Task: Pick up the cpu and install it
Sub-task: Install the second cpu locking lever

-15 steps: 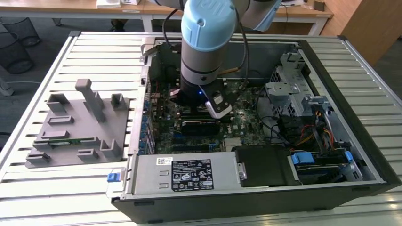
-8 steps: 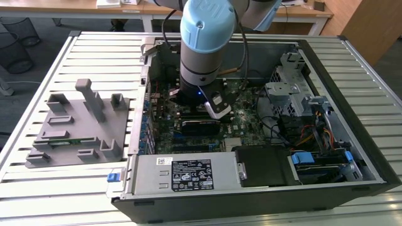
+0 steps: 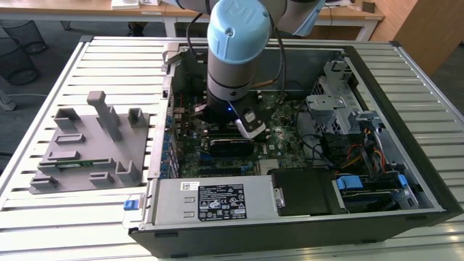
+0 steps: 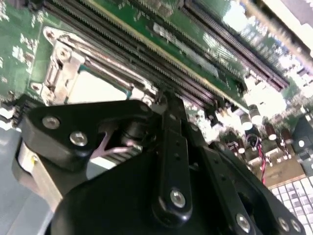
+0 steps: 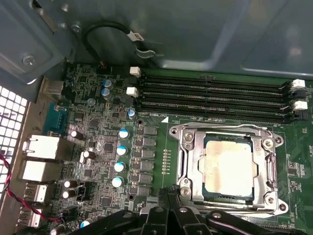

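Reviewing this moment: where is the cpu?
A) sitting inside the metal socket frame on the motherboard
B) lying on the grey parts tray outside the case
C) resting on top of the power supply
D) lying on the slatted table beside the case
A: in the first wrist view the cpu, silver top up, sits within the metal socket frame on the motherboard, with the gripper just at the frame's edge.

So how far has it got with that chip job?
Mostly done, it seems: the cpu already lies inside the socket frame on the motherboard. The gripper hangs just beside it, inside the computer case. Whether the frame is latched, I cannot tell.
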Robot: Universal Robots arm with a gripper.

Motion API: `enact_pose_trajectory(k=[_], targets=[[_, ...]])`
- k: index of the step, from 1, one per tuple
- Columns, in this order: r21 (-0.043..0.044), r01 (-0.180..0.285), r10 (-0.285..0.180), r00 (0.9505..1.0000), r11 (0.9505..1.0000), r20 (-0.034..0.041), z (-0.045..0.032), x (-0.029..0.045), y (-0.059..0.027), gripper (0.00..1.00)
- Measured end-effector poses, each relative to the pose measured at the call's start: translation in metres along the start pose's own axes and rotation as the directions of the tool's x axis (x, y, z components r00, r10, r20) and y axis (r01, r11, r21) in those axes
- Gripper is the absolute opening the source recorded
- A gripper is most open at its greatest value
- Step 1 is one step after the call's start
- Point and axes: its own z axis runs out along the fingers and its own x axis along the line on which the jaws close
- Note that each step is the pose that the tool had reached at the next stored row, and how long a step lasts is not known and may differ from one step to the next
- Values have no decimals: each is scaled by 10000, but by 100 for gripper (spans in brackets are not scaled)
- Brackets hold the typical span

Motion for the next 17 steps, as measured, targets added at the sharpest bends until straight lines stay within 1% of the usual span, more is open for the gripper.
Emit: enact_pose_trajectory(k=[4,6,12,17], targets=[[-14,1,-1,10000,10000,2,-6,6,3,11],[-25,3,-3,10000,10000,7,-45,7,16,11],[-17,1,-1,10000,10000,2,-188,11,54,11],[-19,2,-2,10000,10000,3,-255,13,73,11]])
